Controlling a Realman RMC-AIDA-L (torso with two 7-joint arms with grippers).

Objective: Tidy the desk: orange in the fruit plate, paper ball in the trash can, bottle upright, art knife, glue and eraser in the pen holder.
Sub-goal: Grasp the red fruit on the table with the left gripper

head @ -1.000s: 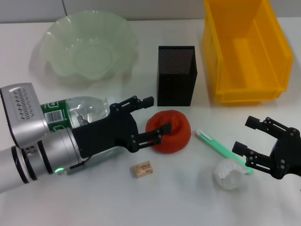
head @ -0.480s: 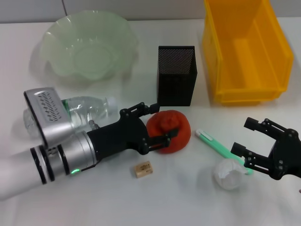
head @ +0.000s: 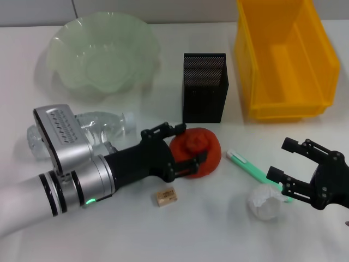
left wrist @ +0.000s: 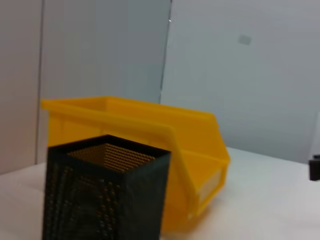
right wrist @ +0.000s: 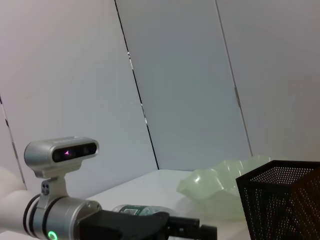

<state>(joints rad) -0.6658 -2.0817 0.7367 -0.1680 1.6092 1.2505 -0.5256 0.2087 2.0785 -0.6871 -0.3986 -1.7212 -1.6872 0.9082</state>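
Spread around the orange [head: 196, 152], the left gripper [head: 181, 147] has one finger at the fruit's far side and the other along its near side, not visibly squeezing it yet. The orange sits on the table just near of the pen holder [head: 204, 87], with the fruit plate [head: 65, 41] well off to the far left and the bottle [head: 103, 124] lying on its side behind the left arm. Fetching the orange looks like the step in hand; the next move calls for closing on it firmly, lifting, and carrying it left to the plate. At the near right, the right gripper [head: 292, 166] hangs open beside the paper ball [head: 265, 201]. A green art knife [head: 256, 173] and the eraser [head: 165, 196] wait on the table; the trash can [head: 256, 65] stands at the far right.
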